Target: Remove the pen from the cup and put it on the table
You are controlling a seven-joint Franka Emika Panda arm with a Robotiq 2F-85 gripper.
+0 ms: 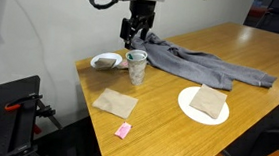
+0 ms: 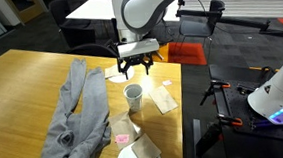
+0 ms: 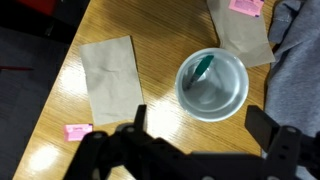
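Observation:
The translucent cup (image 1: 136, 68) stands upright on the wooden table (image 1: 166, 125) near its edge. It also shows in an exterior view (image 2: 134, 96). In the wrist view the cup (image 3: 212, 88) is seen from above, with the green pen (image 3: 203, 67) leaning inside it. My gripper (image 1: 133, 31) hangs above the cup, apart from it, in both exterior views (image 2: 135, 61). In the wrist view its two fingers (image 3: 200, 125) are spread wide and empty, just beside the cup's rim.
A grey cloth (image 1: 196, 62) lies behind the cup. A white plate (image 1: 107, 60) sits beside the cup. Another white plate (image 1: 189, 110) holds a brown napkin. Another brown napkin (image 3: 108, 75) and a pink packet (image 3: 75, 131) lie near the table edge.

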